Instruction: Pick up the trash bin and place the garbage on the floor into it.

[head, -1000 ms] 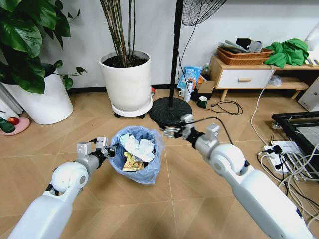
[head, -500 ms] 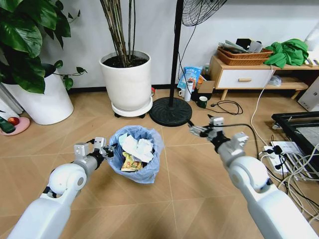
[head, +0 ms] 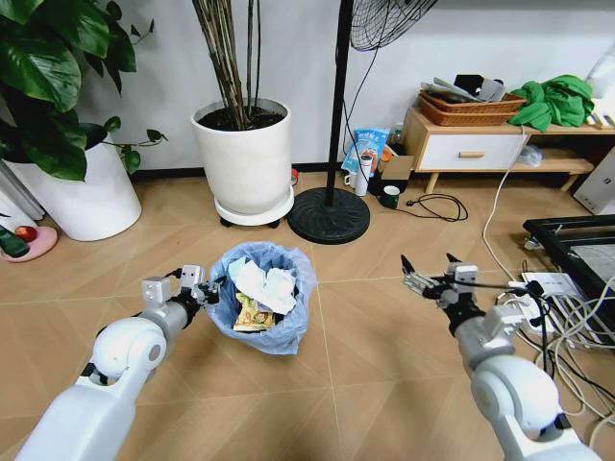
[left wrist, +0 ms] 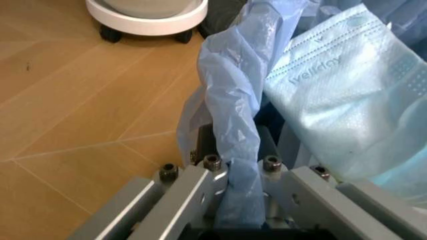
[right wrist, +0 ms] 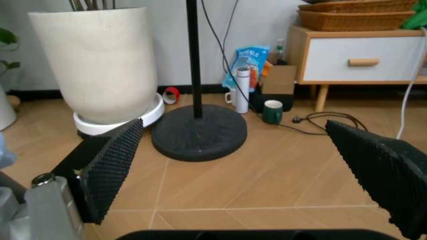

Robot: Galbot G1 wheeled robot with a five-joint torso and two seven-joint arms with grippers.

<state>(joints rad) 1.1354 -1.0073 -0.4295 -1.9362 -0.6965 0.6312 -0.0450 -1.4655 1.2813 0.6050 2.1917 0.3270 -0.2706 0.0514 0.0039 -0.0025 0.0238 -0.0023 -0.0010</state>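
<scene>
Two pincers: left (head: 206,284) clamps trash bin (head: 262,299), right (head: 416,274) spread.

White plant pot (head: 243,154) beside fan base (head: 329,214) — green cloth (head: 553,101) on cabinet (head: 480,144).

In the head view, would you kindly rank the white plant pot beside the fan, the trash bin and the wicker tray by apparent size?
1. White plant pot, clearly largest.
2. Trash bin, held at its rim by the left gripper.
3. Wicker tray, smallest, though it sits farther from the camera, so its true size is unsure.
</scene>
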